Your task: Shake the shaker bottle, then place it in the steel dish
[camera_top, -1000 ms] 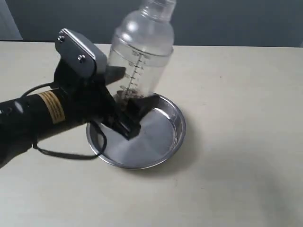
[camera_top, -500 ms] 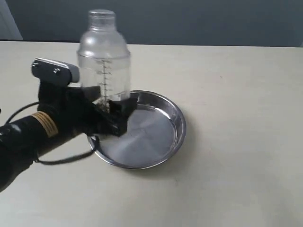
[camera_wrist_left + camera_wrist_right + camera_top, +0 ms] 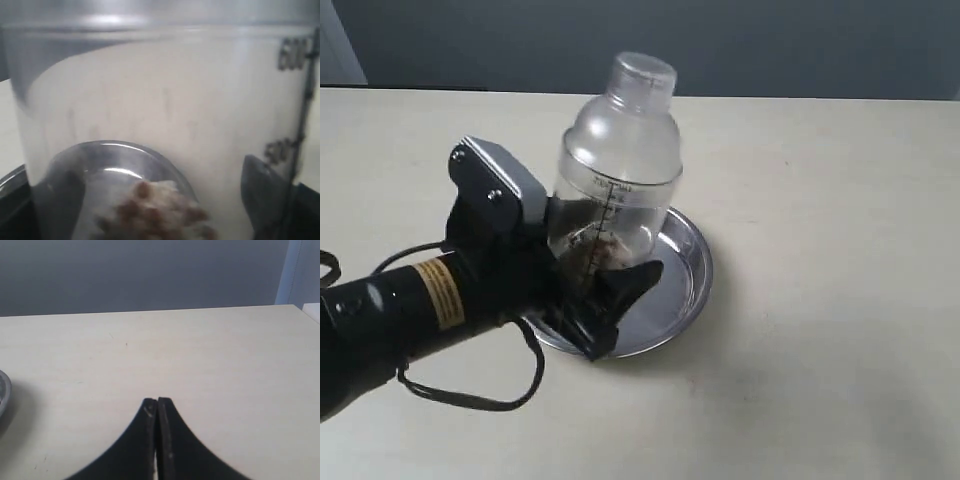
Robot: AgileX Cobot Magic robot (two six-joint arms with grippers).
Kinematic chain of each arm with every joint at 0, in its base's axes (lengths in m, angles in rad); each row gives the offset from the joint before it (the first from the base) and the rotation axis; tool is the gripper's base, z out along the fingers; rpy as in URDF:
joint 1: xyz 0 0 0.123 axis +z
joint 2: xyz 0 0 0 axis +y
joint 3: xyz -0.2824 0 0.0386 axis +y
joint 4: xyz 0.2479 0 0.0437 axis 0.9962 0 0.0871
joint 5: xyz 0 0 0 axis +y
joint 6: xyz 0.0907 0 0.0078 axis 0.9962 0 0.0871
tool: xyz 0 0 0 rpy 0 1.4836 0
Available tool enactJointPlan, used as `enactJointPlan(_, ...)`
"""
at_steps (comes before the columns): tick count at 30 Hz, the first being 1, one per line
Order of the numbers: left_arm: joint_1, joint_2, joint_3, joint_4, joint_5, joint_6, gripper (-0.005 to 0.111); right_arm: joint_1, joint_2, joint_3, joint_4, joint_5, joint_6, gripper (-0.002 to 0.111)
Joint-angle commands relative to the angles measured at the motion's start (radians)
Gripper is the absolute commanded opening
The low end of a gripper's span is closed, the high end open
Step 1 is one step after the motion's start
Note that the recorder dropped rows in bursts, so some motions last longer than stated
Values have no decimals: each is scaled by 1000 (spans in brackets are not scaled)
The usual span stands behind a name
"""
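My left gripper (image 3: 605,262) is shut on the lower body of the shaker bottle (image 3: 617,165), a clear plastic bottle with a frosted dome, small cap and printed marks. It hangs tilted a little to the right above the left part of the steel dish (image 3: 682,285). Brown granules (image 3: 604,243) lie in its bottom. In the left wrist view the shaker bottle (image 3: 165,115) fills the picture, with granules (image 3: 160,212) low down and the steel dish (image 3: 120,150) seen through the plastic. My right gripper (image 3: 157,402) is shut and empty over bare table.
The beige table (image 3: 820,250) stretches around the dish, with a dark wall behind it. A black cable (image 3: 470,385) loops from the left arm above the table. The steel dish's rim (image 3: 4,395) shows at the edge of the right wrist view.
The left gripper has swung the bottle left and upright, then back right and lower; it is tilted again over the dish. The granules have shifted inside.
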Motion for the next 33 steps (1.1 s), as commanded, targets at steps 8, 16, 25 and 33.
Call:
enactJointPlan(8, -1, -3, 0, -399, -18, -20, 0, 4, -4, 2, -3, -12, 1, -1)
enactJointPlan(16, -25, -14, 0, -103, -19, -36, 0, 4, -4, 2, -3, -12, 1, -1)
enactJointPlan(25, -23, -14, -4, -441, -47, 40, 0, 4, -4, 2, -3, -12, 1, -1)
enactJointPlan(33, -42, -12, -4, -274, -51, 135, 0, 4, -4, 2, -3, -12, 1, -1)
